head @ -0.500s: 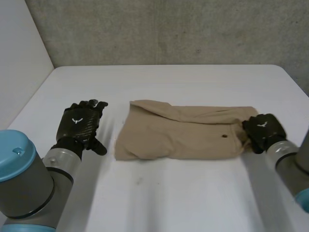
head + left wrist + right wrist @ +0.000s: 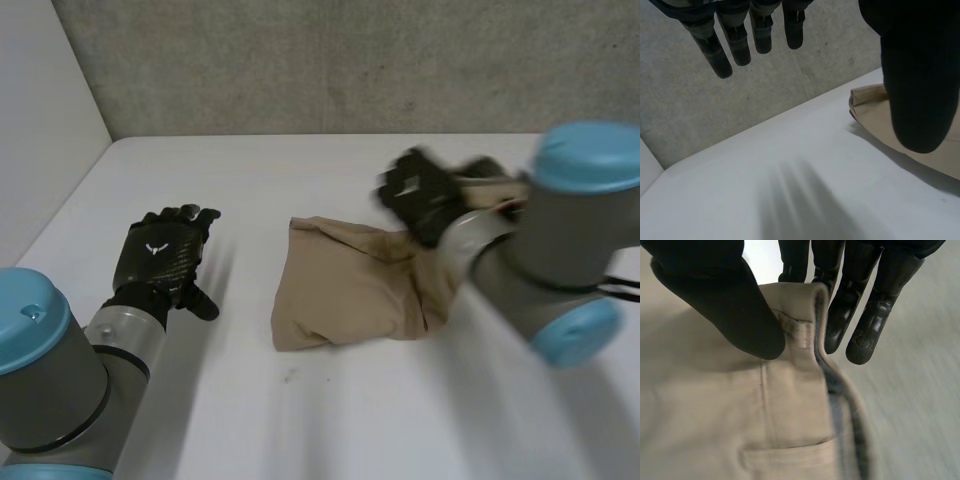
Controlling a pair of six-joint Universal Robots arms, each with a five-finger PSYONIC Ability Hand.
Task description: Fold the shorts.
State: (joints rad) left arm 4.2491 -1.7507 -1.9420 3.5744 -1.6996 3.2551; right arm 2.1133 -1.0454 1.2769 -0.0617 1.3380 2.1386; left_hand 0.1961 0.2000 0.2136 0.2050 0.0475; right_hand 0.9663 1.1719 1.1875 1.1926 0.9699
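**My right hand (image 2: pixel 420 195) is pinching the shorts (image 2: pixel 350 285)**

The tan shorts are lying bunched near the middle of the white table (image 2: pixel 300 420). My right hand is squeezing their waistband edge between its thumb and fingers (image 2: pixel 860 335). That edge seems to be hanging above the table, but it looks smeared there. My left hand (image 2: pixel 165 255) is sitting well apart from the cloth, with its fingers (image 2: pixel 735 40) straight and holding nothing.

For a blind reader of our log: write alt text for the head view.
The robot's right hand pinches one end of the tan shorts and holds it raised over the rest of the cloth, which lies on a white table. The left hand is open, off to the side and not touching the shorts.
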